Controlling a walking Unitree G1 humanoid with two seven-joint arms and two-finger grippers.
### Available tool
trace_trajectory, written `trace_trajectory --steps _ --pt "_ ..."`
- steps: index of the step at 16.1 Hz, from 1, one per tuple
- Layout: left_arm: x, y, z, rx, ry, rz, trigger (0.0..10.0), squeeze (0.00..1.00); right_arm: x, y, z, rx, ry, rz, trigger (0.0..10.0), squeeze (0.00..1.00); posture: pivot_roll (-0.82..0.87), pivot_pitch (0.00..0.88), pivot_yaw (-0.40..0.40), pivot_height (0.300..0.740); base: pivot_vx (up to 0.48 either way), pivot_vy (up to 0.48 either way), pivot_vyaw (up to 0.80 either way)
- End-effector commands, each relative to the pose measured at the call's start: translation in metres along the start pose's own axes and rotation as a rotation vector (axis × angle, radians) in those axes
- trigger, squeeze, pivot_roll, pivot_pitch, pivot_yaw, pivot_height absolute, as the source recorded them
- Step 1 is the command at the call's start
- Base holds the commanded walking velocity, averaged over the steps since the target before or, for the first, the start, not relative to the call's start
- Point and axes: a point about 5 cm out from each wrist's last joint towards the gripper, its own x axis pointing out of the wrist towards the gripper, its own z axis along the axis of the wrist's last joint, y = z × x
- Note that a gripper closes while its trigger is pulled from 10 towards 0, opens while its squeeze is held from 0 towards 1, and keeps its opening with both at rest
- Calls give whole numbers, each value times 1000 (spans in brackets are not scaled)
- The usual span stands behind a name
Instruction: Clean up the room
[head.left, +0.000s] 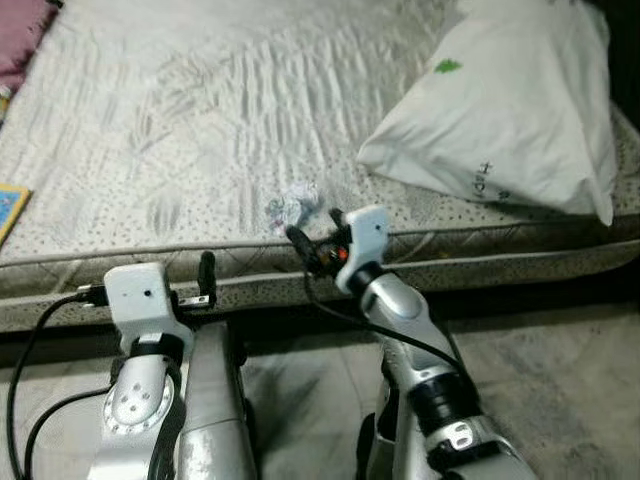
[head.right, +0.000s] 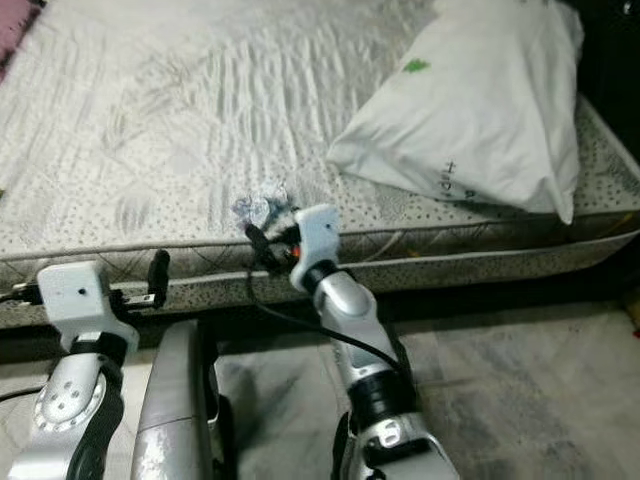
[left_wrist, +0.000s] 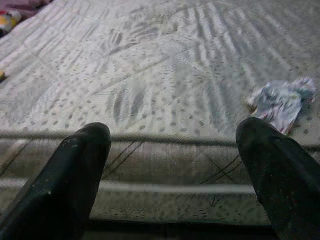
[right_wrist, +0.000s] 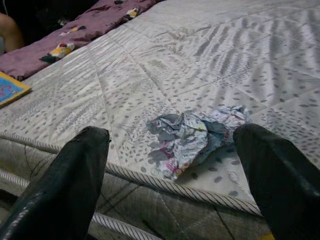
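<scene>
One crumpled paper wad (right_wrist: 192, 135) just ahead of right end effector (right_wrist: 170, 175), fingers spread wide, on quilted dotted mattress (head.left: 200, 110), left end effector (left_wrist: 172, 165) likewise wide, plump white pillow (head.left: 510, 110) beyond.

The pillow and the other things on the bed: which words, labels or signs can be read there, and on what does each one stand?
White pillow: dark letters near its lower edge, too blurred to read; above them a small green mark, a picture, not text.
Crumpled wrapper: coloured print, nothing legible.
Book at the mattress edge: blue cover, no readable words.
</scene>
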Motion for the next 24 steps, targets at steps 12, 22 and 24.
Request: trace_trajectory --steps 12,22,24 --pt "-29 -12 1 -26 82 -1 10000 0 48 9 30 22 -104 -127 10000 0 216 299 -38 511 0 0 199" --pt "-53 -18 -1 -33 138 7 10000 0 66 40 29 8 -58 -160 10000 0 242 360 -54 511 0 0 0" --pt "-54 -18 -1 -34 142 7 10000 0 68 44 29 26 -55 -161 10000 0 240 367 -55 511 0 0 0"
